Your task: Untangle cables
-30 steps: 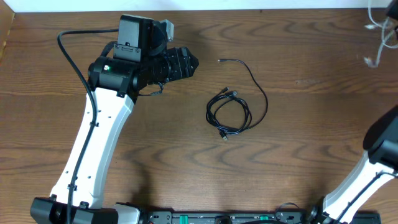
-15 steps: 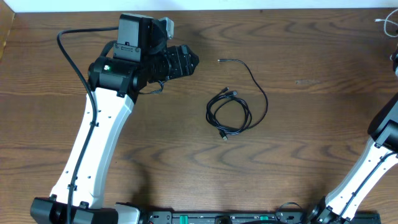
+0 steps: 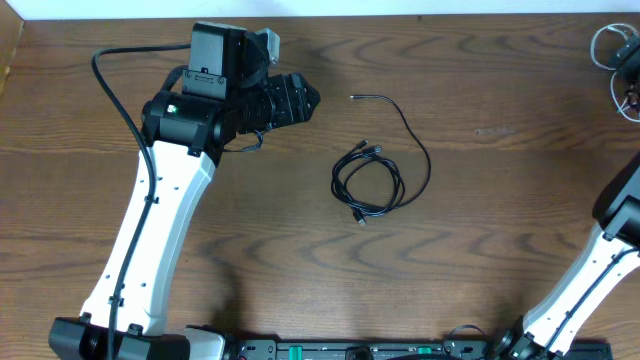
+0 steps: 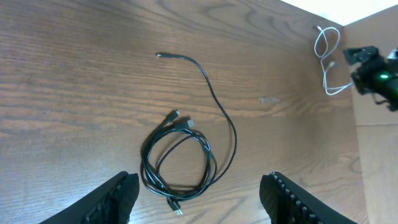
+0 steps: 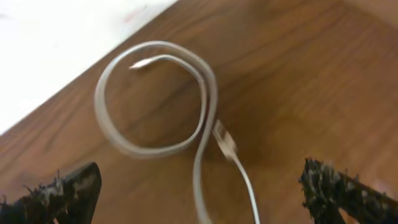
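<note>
On the brown wood-grain table [image 3: 500, 280], the thin white USB cord [image 5: 208, 93] lies in a loose loop at the far right corner. The right gripper [image 5: 199, 186] hangs just above it, fingers spread wide and holding nothing. The wrist view is blurred, but the cord appears to rest on the wood with its tail running toward the camera between the fingers.

A second ago the cord dangled as a smear in mid-air at that corner; now it is down, dropped by jaws that have sprung apart.

The thin black USB cable [image 3: 338, 185] is unmoved, coiled mid-table and well apart from the white one. Its free tail arcs away toward the far edge. It lies to the right of the left gripper [image 4: 202, 199] and nearer the robot. That gripper is likewise open, empty and clearly the closer arm. Any further straightening of the coil would likely fall to it.
</note>
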Motion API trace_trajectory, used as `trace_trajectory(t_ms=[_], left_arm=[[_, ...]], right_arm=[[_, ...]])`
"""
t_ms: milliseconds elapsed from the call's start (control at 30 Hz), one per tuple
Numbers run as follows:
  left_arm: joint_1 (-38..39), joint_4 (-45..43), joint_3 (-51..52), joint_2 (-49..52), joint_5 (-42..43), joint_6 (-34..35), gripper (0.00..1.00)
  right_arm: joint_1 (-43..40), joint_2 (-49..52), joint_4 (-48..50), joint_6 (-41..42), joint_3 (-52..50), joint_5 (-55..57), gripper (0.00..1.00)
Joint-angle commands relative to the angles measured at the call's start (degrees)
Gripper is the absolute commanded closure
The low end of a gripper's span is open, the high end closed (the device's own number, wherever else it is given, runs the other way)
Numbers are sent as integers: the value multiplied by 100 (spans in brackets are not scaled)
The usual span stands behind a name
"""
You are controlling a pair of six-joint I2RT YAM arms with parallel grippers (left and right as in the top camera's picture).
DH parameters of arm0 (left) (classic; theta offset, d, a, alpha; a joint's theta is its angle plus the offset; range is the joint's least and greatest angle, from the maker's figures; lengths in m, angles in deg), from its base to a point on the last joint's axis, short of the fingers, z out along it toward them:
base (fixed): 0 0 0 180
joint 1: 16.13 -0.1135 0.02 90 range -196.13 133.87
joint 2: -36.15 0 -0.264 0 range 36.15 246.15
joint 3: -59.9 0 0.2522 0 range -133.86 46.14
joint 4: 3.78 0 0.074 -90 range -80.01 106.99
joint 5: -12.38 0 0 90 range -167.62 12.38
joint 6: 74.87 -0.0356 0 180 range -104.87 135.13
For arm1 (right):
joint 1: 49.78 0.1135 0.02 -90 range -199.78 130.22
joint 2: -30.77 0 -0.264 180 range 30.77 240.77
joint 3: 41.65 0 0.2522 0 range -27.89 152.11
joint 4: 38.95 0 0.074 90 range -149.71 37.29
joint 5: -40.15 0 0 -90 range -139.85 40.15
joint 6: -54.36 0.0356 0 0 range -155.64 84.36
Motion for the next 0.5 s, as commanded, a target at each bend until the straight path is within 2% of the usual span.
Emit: trace_trajectory(t_ms=[0, 167, 467], left_arm=[[13, 15, 35, -11, -72, -76, 32], [15, 24, 35, -11, -72, -79, 32], [374, 350, 55, 37, -74, -334, 32]], right_arm=[[-15, -1163, -306, 90, 66, -144, 1], [-13, -2013, -1027, 70, 66, -516, 1], [-13, -2835, -2723, 66, 66, -3226, 1]])
